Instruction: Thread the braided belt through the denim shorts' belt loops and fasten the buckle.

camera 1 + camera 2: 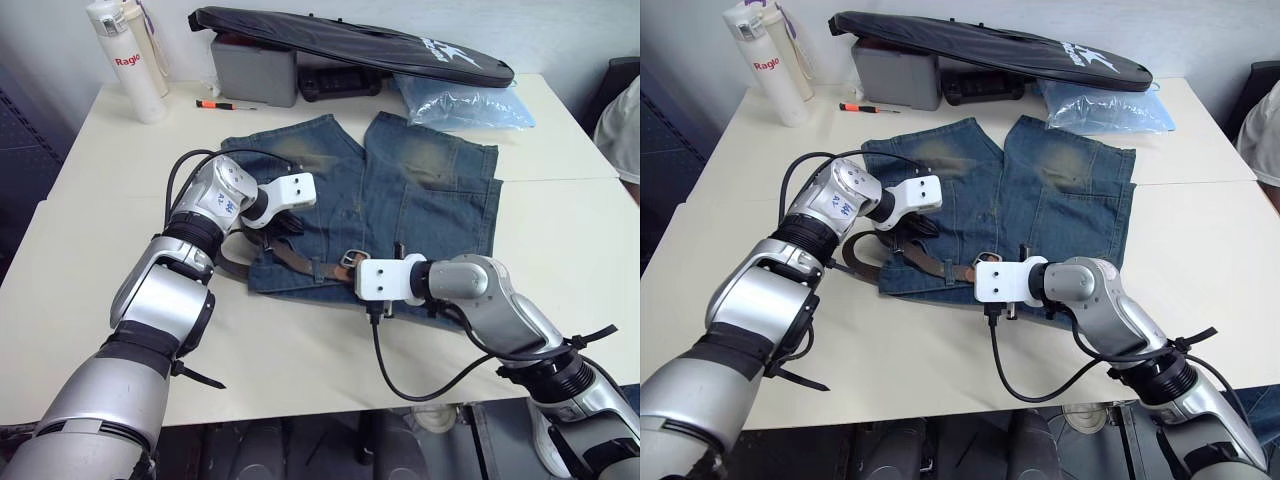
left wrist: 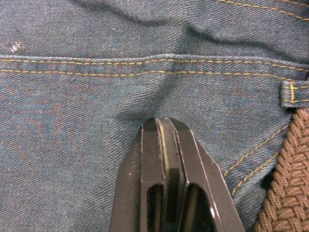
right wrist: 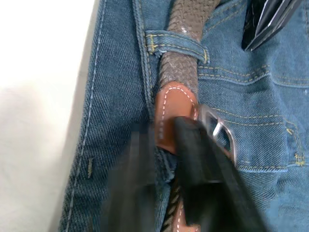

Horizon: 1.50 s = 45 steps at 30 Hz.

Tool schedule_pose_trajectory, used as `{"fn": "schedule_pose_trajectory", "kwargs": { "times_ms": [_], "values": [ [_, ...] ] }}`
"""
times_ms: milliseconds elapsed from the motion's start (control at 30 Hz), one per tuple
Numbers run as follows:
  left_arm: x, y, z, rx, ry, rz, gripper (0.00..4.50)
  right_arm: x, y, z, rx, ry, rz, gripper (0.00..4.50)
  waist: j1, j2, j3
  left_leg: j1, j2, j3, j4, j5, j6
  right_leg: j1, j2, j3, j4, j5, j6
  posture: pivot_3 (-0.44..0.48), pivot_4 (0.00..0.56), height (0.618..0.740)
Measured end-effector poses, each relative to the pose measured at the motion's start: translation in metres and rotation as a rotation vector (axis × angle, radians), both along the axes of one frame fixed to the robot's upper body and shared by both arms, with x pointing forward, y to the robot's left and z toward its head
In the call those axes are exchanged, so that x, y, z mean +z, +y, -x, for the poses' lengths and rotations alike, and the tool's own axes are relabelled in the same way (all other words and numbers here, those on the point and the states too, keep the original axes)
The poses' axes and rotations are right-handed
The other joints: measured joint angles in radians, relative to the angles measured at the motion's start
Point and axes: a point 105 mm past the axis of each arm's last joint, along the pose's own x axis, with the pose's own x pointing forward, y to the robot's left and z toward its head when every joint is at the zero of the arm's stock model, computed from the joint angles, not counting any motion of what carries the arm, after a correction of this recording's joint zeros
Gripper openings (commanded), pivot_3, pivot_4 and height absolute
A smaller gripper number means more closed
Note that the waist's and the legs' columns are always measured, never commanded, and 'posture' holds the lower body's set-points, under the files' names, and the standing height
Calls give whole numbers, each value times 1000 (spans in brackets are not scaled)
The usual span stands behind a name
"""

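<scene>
Denim shorts, faded blue with yellowish worn patches and tan stitching, spread flat on pale desk, waistband at near edge. Braided belt, dark-brown weave, lying along waistband, passing under one narrow belt loop (a smooth tan leather tab follows). Silver rectangular buckle just beside that tab, near waistband's middle. Left pincer clenched, black tips pressed into wrinkled denim beside belt. Right pincer grasping belt at leather tab next to buckle.
</scene>
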Motion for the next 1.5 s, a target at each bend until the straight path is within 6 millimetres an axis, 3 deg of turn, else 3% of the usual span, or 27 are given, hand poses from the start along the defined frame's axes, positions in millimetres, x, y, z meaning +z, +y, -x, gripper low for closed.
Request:
{"fn": "schedule_pose_trajectory", "kwargs": {
  "times_ms": [333,600,967,1033,1167,1300,1400,1500],
  "values": [
    [0,0,-1,1,-10,-7,0,16,-2,-1,-6,7,12,37,0,0,0,0,0,0,0,0,0,0,0,0,0,0,0,0,150,740],
    [0,0,-2,1,-18,-11,0,42,9,6,121,-76,74,37,0,0,0,0,0,0,0,0,0,0,0,0,0,0,0,0,150,740],
    [-2,-2,-3,4,-24,-10,0,65,19,-6,328,-262,238,37,2,0,0,0,0,0,1,0,0,1,0,0,1,0,0,0,150,740],
    [-2,-3,-3,4,-26,-8,0,66,13,-14,337,-275,274,37,2,0,0,0,0,0,1,0,0,1,0,0,1,0,0,0,150,740],
    [-2,-3,-3,2,-30,-8,0,69,-19,-28,292,-270,345,37,3,0,0,0,0,0,1,0,0,1,0,0,1,0,0,0,150,740],
    [-2,-3,-2,-4,-37,-10,0,76,-47,-29,244,-245,357,37,4,0,0,0,0,0,1,0,0,1,0,0,0,0,0,0,150,740],
    [-2,-3,-2,-6,-37,-9,0,85,-82,-26,154,-210,363,37,4,0,0,0,0,0,1,0,0,1,0,0,0,0,1,0,150,740],
    [-3,-2,-2,-4,-35,-13,0,93,-104,-23,84,-193,352,37,2,1,0,1,0,0,1,0,0,1,0,0,0,0,0,0,150,740]
  ]
}}
